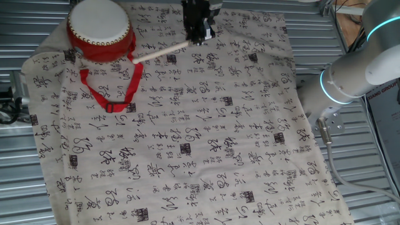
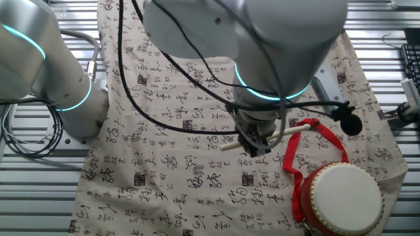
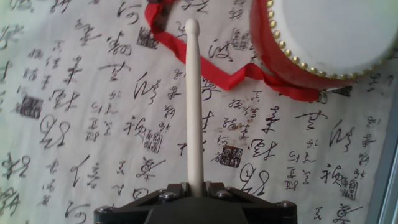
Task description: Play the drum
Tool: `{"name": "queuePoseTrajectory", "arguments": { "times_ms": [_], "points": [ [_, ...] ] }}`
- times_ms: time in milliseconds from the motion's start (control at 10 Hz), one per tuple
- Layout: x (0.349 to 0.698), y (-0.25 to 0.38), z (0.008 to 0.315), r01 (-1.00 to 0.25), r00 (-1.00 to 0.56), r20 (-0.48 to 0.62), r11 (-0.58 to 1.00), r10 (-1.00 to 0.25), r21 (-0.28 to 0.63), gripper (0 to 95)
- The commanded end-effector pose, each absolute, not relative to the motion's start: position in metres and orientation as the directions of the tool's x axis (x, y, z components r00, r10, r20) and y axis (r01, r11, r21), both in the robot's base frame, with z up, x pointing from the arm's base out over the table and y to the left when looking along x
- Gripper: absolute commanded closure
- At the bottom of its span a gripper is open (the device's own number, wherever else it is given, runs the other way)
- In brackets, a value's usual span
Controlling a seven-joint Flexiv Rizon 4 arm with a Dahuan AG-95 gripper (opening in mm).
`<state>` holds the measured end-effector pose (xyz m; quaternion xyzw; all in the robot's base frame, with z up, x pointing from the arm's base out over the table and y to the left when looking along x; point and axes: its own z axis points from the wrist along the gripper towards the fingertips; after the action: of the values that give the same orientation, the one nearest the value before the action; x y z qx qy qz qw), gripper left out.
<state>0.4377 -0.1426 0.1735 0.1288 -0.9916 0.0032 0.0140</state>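
The drum [image 1: 100,28] has a red body and a cream-white head and stands at the cloth's far left corner; it also shows in the other fixed view [image 2: 342,198] and the hand view [image 3: 329,37]. Its red strap [image 1: 112,87] with a buckle lies looped on the cloth. My gripper [image 1: 199,39] is shut on the butt of a thin pale wooden stick [image 1: 161,52]. The stick [image 3: 194,106] points away from the hand, its tip over the strap, to the right of the drum and apart from the head. In the other fixed view the gripper [image 2: 257,145] hangs left of the drum.
A cream cloth [image 1: 187,137] printed with black calligraphy covers the table. Ribbed metal [image 1: 25,25] shows around it. The arm's grey links [image 1: 356,69] stand at the right edge. Cables and a black knob [image 2: 351,122] hang near the gripper.
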Motion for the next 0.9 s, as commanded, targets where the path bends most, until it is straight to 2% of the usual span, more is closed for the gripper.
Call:
{"name": "queuePoseTrajectory", "arguments": {
  "times_ms": [100, 900],
  "points": [
    [0.4378, -0.1428, 0.1732, 0.059, -0.998, -0.008, 0.998, 0.059, -0.015, 95.0],
    [0.4378, -0.1428, 0.1732, 0.019, -1.0, -0.005, 0.999, 0.019, -0.039, 95.0]
  ]
}}
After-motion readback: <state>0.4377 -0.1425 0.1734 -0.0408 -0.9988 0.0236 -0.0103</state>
